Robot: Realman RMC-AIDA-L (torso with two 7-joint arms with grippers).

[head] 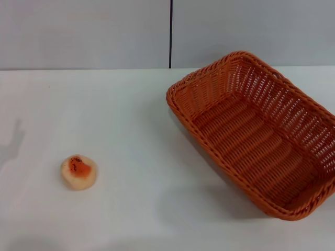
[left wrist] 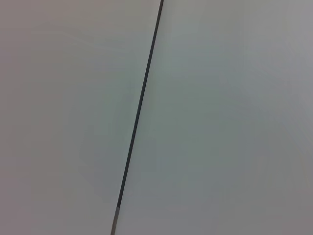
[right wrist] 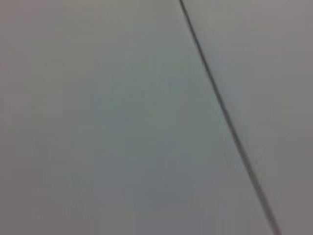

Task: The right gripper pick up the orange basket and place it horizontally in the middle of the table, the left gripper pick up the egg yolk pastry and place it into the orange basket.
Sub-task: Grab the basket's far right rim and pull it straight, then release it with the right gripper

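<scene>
The orange basket (head: 259, 133) lies on the right side of the white table (head: 141, 136) in the head view, turned at a slant, its open side up and nothing inside. The egg yolk pastry (head: 79, 172) sits on the table at the front left, a pale round bun with an orange-red top. Neither gripper shows in any view. Both wrist views hold only a grey wall with a thin dark seam (left wrist: 139, 112) (right wrist: 227, 117).
A grey wall stands behind the table, split by a dark vertical seam (head: 170, 34). A faint shadow (head: 13, 144) falls on the table's left edge. Bare tabletop lies between the pastry and the basket.
</scene>
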